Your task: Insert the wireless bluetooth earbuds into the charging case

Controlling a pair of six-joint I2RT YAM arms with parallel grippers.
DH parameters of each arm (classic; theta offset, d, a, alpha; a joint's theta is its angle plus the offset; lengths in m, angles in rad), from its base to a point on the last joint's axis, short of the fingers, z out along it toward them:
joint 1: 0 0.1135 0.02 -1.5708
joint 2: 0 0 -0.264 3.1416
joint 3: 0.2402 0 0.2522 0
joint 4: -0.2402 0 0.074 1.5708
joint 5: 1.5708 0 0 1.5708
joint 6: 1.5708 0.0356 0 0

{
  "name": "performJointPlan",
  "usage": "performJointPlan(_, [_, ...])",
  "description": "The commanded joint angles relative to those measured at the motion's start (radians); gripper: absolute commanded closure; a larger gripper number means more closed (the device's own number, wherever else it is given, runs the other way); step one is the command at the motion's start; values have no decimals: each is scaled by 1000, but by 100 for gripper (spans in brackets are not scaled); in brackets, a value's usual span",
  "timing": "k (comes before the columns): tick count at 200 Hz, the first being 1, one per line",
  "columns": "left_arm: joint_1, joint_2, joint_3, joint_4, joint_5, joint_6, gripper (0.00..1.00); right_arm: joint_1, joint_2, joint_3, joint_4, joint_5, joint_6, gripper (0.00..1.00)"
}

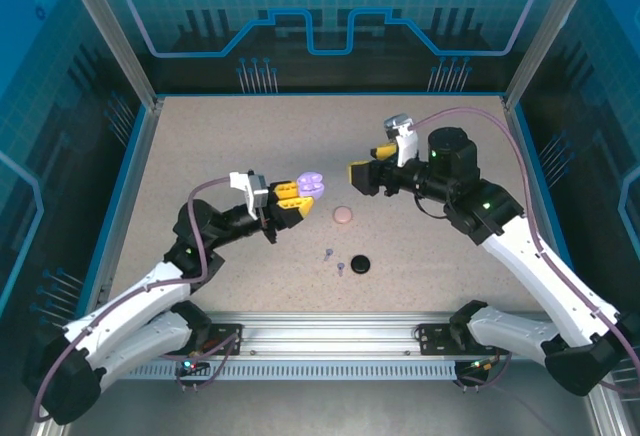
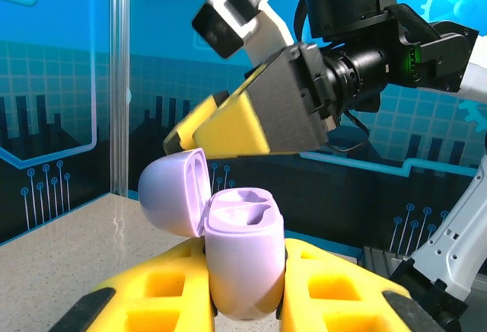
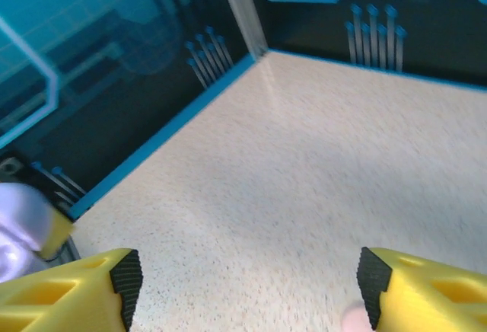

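My left gripper [image 1: 296, 194] is shut on a lilac charging case [image 1: 312, 184], held upright above the table. In the left wrist view the case [image 2: 243, 248] sits between my yellow fingers [image 2: 156, 290] with its lid [image 2: 171, 191] hinged open to the left, and both sockets look empty. Two tiny lilac earbuds [image 1: 328, 253] [image 1: 341, 268] lie on the table in front of the case. My right gripper [image 1: 354, 173] hovers just right of the case. It stands open [image 3: 249, 286] with only bare tabletop between its fingers, and it also looms behind the case [image 2: 251, 122].
A closed pink round case [image 1: 343, 215] rests on the table between the two grippers, with its edge showing [image 3: 354, 318] by my right finger. A black round case [image 1: 359, 264] lies nearer the front, beside the earbuds. Blue walls [image 1: 120, 206] enclose the speckled table.
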Motion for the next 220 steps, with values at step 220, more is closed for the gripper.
performJointPlan(220, [-6,-226,-18,-145,-41,67,87,329,734,107,-397,176,255,47])
